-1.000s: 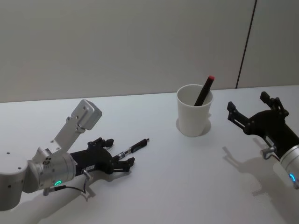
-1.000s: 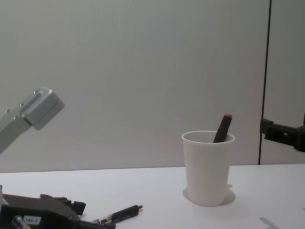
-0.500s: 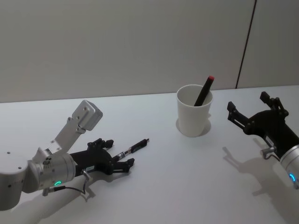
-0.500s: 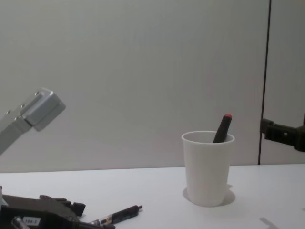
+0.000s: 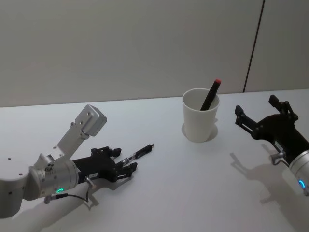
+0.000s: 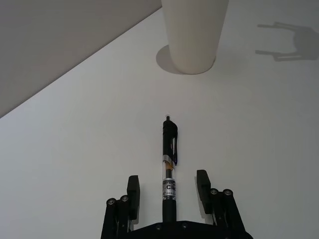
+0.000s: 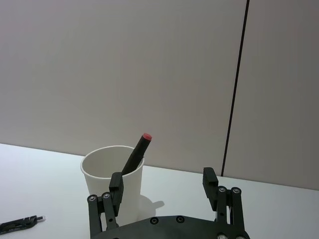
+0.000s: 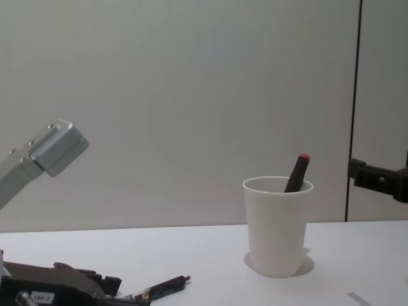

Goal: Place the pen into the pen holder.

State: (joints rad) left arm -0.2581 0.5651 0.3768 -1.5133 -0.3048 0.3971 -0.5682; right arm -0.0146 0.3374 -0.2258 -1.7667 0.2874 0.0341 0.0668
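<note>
Where left fingers (image 6: 132, 188) straddle, slim glossy pen (image 6: 169, 149)

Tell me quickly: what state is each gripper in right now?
Left gripper: open, straddling the pen, not gripping it.
Right gripper: open, holding nothing.

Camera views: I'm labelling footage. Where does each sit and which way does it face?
Head: high, looking down at the table; both arms, left claw astride the pen, right claw raised.
Chest: low, looking across at the white cup; claws at both edges.
Left wrist: behind its open claw, facing pen and cup.
Right wrist: behind its open claw, facing the cup.
Shared: all show the cup.
</note>
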